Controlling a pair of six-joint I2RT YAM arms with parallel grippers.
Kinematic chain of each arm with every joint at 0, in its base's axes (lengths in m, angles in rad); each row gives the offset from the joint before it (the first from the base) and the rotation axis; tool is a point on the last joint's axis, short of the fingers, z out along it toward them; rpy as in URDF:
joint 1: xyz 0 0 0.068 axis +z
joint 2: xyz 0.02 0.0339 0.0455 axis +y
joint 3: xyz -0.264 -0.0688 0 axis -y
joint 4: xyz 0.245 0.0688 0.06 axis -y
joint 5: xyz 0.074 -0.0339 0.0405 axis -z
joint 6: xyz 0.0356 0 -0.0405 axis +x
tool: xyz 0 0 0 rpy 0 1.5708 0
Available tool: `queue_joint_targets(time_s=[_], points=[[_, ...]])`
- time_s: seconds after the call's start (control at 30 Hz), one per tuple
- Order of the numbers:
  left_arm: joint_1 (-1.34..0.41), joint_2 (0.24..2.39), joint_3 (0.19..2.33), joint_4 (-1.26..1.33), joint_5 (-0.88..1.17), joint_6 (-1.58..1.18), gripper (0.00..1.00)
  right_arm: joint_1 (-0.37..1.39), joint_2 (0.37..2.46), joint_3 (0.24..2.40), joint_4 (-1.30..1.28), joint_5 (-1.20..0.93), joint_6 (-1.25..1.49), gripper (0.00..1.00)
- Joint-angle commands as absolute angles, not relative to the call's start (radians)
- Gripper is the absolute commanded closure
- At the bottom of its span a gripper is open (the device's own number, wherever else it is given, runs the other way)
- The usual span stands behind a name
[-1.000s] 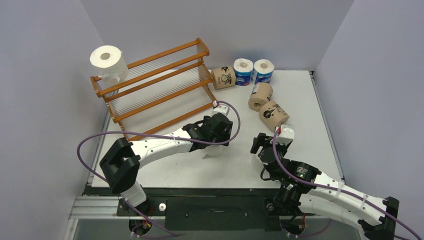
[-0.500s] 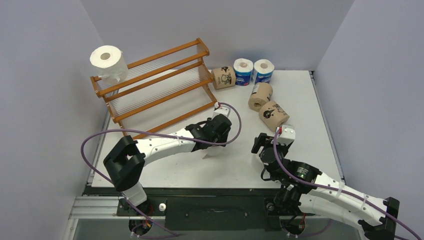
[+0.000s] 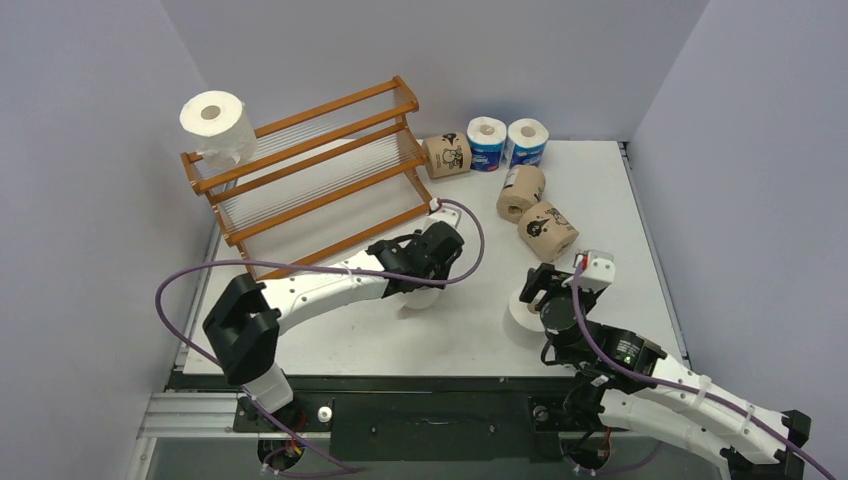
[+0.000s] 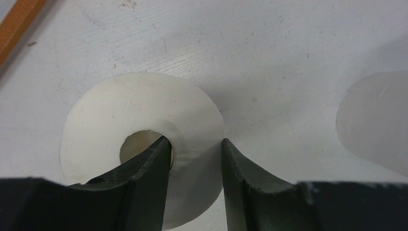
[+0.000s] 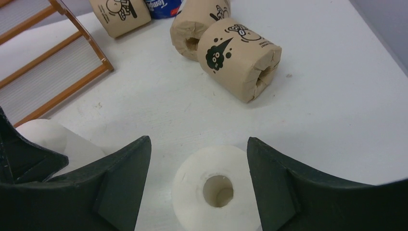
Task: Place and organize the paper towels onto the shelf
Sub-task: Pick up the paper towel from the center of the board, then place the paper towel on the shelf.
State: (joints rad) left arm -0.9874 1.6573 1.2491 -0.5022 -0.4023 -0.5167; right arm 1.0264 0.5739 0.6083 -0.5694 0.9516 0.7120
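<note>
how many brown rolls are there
3 brown rolls: one between the shelf and the blue rolls, two side by side nearer the arms.

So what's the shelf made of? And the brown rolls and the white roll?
The shelf looks like wood: orange-brown, smooth rails, with clear slats that may be plastic. The brown rolls wear matte paper wrap, creased at the ends and printed black. The white roll looks like soft, bare matte paper.

White roll [image 3: 213, 122] atop orange shelf [image 3: 310, 165] (brown rolls [image 3: 547, 230], blue rolls [image 3: 487, 143] on its right)
</note>
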Motion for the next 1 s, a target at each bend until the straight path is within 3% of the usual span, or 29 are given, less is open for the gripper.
queue_joint_targets(time_s=[0.0,0.37,0.97], points=[[-0.987,1.531,1.394,-0.569,-0.484,-0.46,0.81,1.017,0.522,0.668,-0.6,1.026,0.681,0.32],[-0.914,1.429,1.628,-0.683,-0.566,-0.382,0.82,1.015,0.479,0.675,-0.612,1.021,0.692,0.33],[-0.718,1.379,1.872,-0.633,-0.621,-0.274,0.82,1.015,0.46,0.658,-0.61,1.0,0.702,0.34]])
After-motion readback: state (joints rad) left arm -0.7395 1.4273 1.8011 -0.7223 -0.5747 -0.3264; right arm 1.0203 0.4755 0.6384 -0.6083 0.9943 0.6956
